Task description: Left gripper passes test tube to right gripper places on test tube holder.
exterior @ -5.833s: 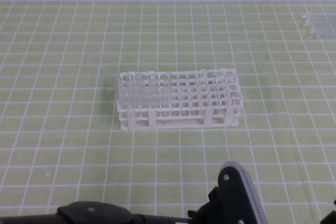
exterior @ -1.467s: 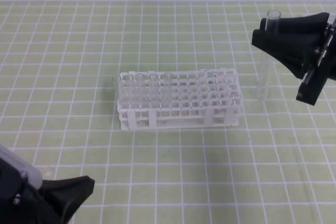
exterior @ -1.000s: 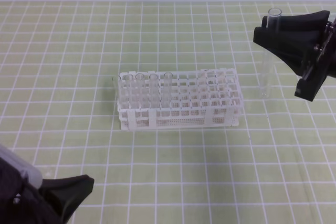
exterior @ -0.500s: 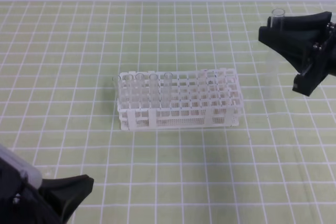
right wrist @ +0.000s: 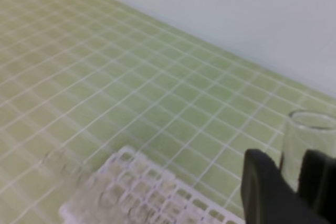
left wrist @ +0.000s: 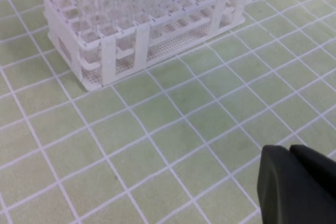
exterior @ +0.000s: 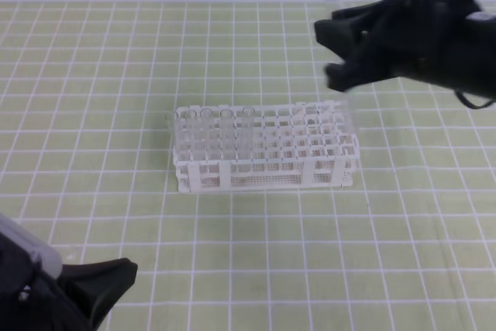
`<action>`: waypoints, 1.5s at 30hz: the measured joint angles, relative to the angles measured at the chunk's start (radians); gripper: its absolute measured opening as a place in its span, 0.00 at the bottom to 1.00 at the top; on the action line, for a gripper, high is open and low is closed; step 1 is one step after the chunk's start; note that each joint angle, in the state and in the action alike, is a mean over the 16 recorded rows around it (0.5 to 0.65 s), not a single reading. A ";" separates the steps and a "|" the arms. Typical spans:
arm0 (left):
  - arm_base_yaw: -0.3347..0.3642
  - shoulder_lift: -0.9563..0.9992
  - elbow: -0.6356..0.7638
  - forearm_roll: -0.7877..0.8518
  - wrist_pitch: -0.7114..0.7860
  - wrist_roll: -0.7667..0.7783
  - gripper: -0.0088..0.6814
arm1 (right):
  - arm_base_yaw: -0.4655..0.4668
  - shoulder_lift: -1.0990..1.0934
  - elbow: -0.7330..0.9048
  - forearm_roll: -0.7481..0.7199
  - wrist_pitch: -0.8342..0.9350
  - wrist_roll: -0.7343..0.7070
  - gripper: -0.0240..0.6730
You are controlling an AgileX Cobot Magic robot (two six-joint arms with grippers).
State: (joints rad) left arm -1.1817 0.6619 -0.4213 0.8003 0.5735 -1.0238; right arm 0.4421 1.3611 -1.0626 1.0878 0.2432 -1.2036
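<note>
Test tube (right wrist: pixel 310 142) sits clamped between the two fingers of the right gripper (exterior: pixel 335 56), rim up; only its flared mouth and upper wall show in the right wrist view, and in the high view the glass is too faint to pick out. Right gripper hangs above the far right end of the test tube holder (exterior: pixel 263 149), well clear of the lattice. Left gripper (left wrist: pixel 296 182) has its fingers together on nothing and sits low at the near left, well apart from the holder. Several clear tubes (exterior: pixel 213 133) already stand in the left part of the holder.

Handling, judged: tube is light, stiff, smooth glass, so slippery in hard fingers and brittle under side load. Grip just below the rim looks right; it leaves the rounded bottom free to enter a square hole. A tilt against the lattice edge could chip it or lever it out of the fingers. Lowering should be straight and upright.
</note>
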 joint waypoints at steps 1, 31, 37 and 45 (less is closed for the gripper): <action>0.000 0.000 0.000 0.001 0.000 0.000 0.01 | 0.022 0.014 -0.011 -0.065 -0.044 0.093 0.18; 0.000 0.000 0.000 0.003 0.001 0.000 0.01 | 0.195 0.272 0.098 -1.070 -0.890 1.278 0.18; 0.000 0.000 0.000 0.007 0.001 0.000 0.01 | 0.197 0.310 0.100 -1.181 -0.932 1.341 0.18; 0.000 0.000 0.000 0.006 0.001 0.000 0.01 | 0.199 0.350 0.114 -1.229 -0.979 1.361 0.18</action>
State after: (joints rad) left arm -1.1816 0.6622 -0.4211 0.8060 0.5744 -1.0239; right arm 0.6407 1.7112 -0.9484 -0.1409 -0.7362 0.1570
